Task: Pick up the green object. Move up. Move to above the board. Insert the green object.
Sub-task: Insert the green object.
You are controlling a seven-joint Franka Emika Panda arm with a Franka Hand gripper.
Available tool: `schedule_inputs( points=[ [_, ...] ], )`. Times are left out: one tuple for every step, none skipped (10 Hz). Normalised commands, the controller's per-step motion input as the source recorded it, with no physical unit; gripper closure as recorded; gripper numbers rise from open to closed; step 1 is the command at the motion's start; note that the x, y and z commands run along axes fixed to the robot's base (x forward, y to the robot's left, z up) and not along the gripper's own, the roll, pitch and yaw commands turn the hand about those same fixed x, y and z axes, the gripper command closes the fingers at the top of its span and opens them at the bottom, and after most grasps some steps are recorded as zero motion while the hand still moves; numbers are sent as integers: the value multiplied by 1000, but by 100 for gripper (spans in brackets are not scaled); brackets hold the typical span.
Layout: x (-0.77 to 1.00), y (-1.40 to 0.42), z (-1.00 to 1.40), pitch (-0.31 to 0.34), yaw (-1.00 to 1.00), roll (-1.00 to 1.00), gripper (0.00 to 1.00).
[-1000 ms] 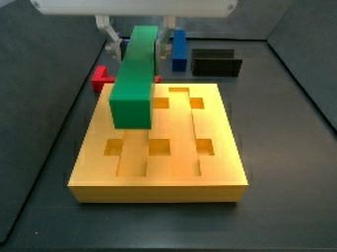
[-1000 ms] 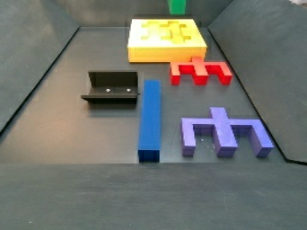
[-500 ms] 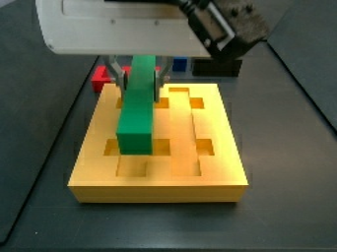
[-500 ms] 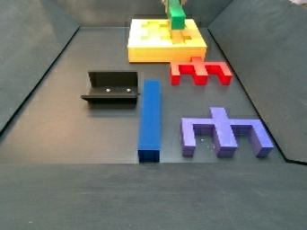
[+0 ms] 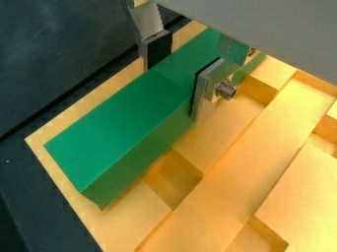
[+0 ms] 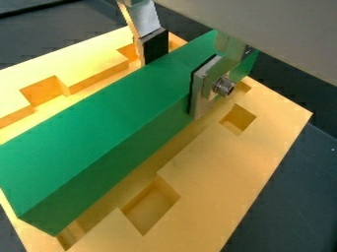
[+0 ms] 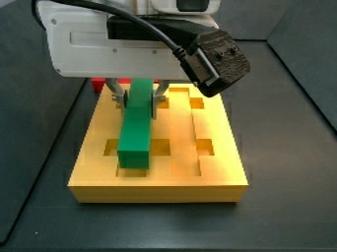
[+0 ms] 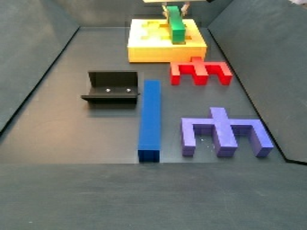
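My gripper (image 5: 182, 71) is shut on the green object (image 5: 125, 128), a long bright green bar, with one pad on each long side near its far end. In both wrist views the bar lies lengthwise along a groove of the yellow-orange board (image 5: 270, 148), very low over it; I cannot tell whether it touches. In a side view the gripper (image 7: 137, 98) holds the green object (image 7: 136, 133) over the left groove of the board (image 7: 224, 172). From the opposite side, the green object (image 8: 175, 23) shows on top of the board (image 8: 150, 52). The same grasp shows at the gripper (image 6: 178, 69), green object (image 6: 105, 157) and board (image 6: 257, 148).
On the dark floor in front of the board lie a red notched block (image 8: 200, 72), a long blue bar (image 8: 150, 117) and a purple block (image 8: 224, 132). The fixture (image 8: 114, 88) stands to the left of the blue bar. Dark walls enclose the floor.
The gripper has come down with the green object, which has dropped from well above the board to lie low along its left groove. The arm's body now fills the upper side view.
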Motion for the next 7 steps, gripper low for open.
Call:
schedule_inputs(
  points=[
    [-46,-94,-103,-31,0,179,100],
    [-6,-6,-249,-43,0,207,100],
    [0,0,-317,-26,0,230,100],
    [0,0,-309,-19,0,236,100],
    [-26,-11,-249,-34,20,210,100],
    [0,-89,-257,-49,114,174,100],
    [0,-103,-323,-50,86,177,100]
  ],
)
